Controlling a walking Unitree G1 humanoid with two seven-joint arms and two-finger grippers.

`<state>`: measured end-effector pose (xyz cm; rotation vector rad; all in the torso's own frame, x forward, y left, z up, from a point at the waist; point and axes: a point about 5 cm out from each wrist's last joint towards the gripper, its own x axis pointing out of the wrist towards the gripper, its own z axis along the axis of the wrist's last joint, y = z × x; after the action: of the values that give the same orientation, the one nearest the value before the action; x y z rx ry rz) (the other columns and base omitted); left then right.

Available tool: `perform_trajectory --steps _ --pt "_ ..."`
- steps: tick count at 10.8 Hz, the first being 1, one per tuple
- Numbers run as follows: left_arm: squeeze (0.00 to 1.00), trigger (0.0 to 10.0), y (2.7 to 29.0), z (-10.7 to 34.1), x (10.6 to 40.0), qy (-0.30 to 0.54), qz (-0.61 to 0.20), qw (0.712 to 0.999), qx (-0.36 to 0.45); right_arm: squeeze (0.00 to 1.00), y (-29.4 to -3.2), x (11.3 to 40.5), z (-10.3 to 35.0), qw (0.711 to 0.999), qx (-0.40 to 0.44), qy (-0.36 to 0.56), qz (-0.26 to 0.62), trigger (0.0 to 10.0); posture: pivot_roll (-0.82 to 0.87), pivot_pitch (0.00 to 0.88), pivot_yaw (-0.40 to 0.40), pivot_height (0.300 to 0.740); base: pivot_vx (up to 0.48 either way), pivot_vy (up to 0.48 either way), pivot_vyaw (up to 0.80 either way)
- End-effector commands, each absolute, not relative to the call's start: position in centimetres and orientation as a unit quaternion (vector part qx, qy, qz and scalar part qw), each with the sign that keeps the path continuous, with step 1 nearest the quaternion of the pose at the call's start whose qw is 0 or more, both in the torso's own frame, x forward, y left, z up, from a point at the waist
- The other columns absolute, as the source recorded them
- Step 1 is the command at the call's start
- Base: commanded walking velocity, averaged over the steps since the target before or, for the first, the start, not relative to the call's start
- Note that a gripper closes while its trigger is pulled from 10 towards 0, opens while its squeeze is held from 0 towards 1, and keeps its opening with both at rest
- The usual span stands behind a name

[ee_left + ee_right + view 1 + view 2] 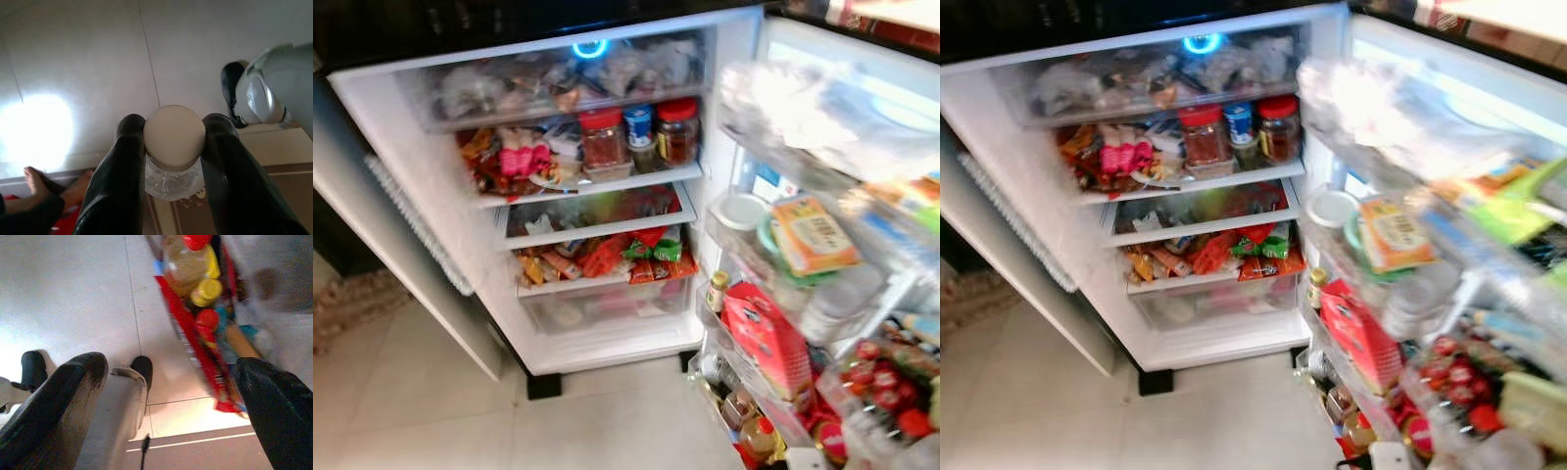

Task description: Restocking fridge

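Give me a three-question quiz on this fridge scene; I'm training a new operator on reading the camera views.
1. True or false: the fridge door stands open.
2. What does the left gripper hold? A) a red jar B) a clear bottle with a pale cap C) nothing
3. Fill in: the right gripper is ____.

Key
1. True.
2. B: its fingers clamp the clear bottle just below the cap.
3. Open, holding nothing, beside the packed door shelves.
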<state>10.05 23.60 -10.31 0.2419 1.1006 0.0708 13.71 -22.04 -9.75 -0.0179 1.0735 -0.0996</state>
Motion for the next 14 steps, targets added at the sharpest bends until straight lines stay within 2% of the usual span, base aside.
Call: perform_trajectory --steps 1,4,6,11,14 --pt "0.0 10.0 24.14 -10.2 10.0 0.525 0.041 0.843 0.115 0.0 -21.83 13.73 -9.77 0.859 -0.008 0.51 -0.042 10.0 -0.01 0.014 0.075 0.74 0.0 0.0 0.0" --pt "0.0 10.0 24.11 -10.21 10.0 0.523 0.042 0.844 0.113 0.0 -21.88 13.77 -9.74 0.859 -0.014 0.51 -0.036 10.0 0.0 0.016 0.072 0.74 0.0 0.0 0.75" --pt "0.0 10.0 24.12 -10.21 9.98 0.523 0.043 0.844 0.112 0.0 -21.83 13.69 -9.78 0.859 0.0 0.51 -0.044 10.0 0.0 0.017 0.072 0.74 0.0 0.0 0.0" --pt "0.0 10.0 24.12 -10.2 9.97 0.523 0.043 0.844 0.112 0.0 -21.9 13.69 -9.78 0.857 -0.015 0.513 -0.038 10.0 0.0 0.016 0.071 0.74 0.322 0.0 0.0" --pt "0.0 10.0 24.11 -10.2 9.99 0.522 0.042 0.845 0.112 0.0 -21.9 13.68 -9.78 0.857 -0.017 0.514 -0.036 10.0 0.0 0.015 0.07 0.74 0.386 0.0 0.72"
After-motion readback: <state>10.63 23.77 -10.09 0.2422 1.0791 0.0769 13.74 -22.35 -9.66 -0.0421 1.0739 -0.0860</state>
